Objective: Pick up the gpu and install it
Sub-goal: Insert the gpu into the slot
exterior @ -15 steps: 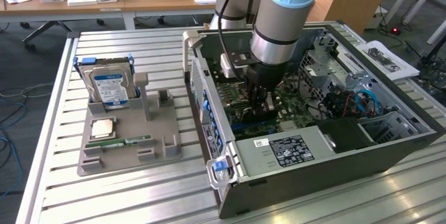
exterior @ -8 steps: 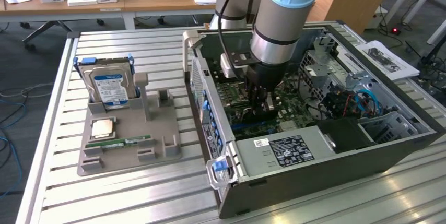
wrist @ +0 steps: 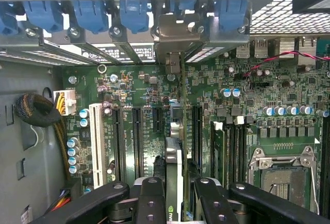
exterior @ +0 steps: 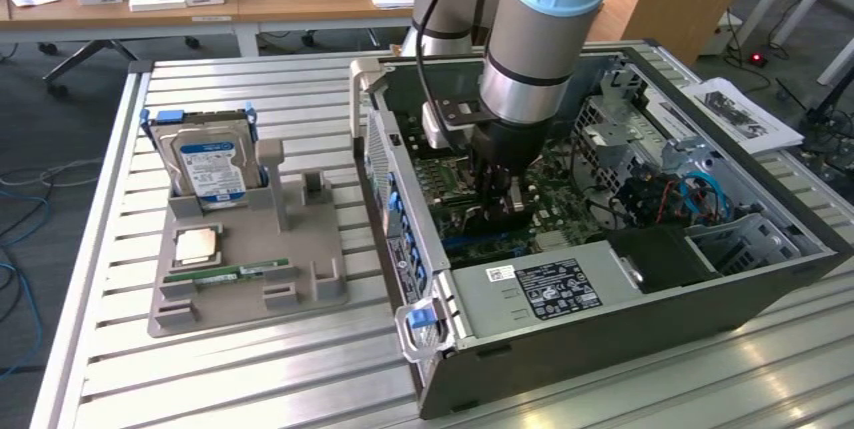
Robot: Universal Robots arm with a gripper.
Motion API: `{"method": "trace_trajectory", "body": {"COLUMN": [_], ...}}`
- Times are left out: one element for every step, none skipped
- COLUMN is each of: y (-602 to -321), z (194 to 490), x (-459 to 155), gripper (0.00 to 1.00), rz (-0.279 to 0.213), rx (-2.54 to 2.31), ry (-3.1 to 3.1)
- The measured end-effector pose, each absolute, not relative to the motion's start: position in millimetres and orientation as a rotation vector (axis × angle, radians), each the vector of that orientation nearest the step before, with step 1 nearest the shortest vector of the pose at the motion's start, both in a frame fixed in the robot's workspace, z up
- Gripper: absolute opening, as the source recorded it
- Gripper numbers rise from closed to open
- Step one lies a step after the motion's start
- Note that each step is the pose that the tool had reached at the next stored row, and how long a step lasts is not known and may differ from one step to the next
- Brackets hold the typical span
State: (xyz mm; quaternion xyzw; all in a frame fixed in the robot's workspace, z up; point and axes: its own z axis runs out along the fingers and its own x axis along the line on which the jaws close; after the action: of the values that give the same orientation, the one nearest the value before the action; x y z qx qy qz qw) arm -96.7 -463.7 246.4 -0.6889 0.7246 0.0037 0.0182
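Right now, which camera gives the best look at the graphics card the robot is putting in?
The wrist view: the gpu stands edge-on between the gripper fingers, above the motherboard slots, its metal bracket reaching the case's rear wall. In the exterior view the arm hides most of it inside the computer case.

surface (exterior: 267, 369): ribbed, matt silver metal
computer case (exterior: 641, 319): grey painted metal
parts holder (exterior: 227, 299): matt grey plastic
gripper (wrist: 172, 198): black, slightly glossy
gpu (wrist: 174, 146): bare metal bracket
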Motion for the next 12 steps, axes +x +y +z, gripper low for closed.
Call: {"method": "trace_trajectory", "body": {"y": [-463.7, -463.8, -463.8, -463.8, -463.8, -463.8, -463.8, -463.8, -463.8, -463.7, -463.8, -463.8], "z": [245.6, 244.7, 244.4, 244.4, 244.4, 244.3, 244.2, 244.2, 244.1, 243.7, 243.5, 243.5], "x": [-96.7, -96.7, -96.7, -96.7, -96.7, -96.7, -96.7, -96.7, -96.7, -96.7, -96.7, -96.7], "gripper": [0.26, 0.26, 0.26, 0.26, 0.26, 0.26, 0.26, 0.26, 0.26, 0.26, 0.26, 0.26], "rz": [0.011, 0.011, 0.011, 0.011, 0.011, 0.011, 0.011, 0.011, 0.011, 0.011, 0.011, 0.011], "rx": [-2.139, -2.14, -2.14, -2.14, -2.14, -2.14, -2.14, -2.14, -2.14, -2.14, -2.14, -2.14], "ry": [2.25, 2.25, 2.251, 2.251, 2.251, 2.251, 2.251, 2.251, 2.251, 2.251, 2.251, 2.251]}}
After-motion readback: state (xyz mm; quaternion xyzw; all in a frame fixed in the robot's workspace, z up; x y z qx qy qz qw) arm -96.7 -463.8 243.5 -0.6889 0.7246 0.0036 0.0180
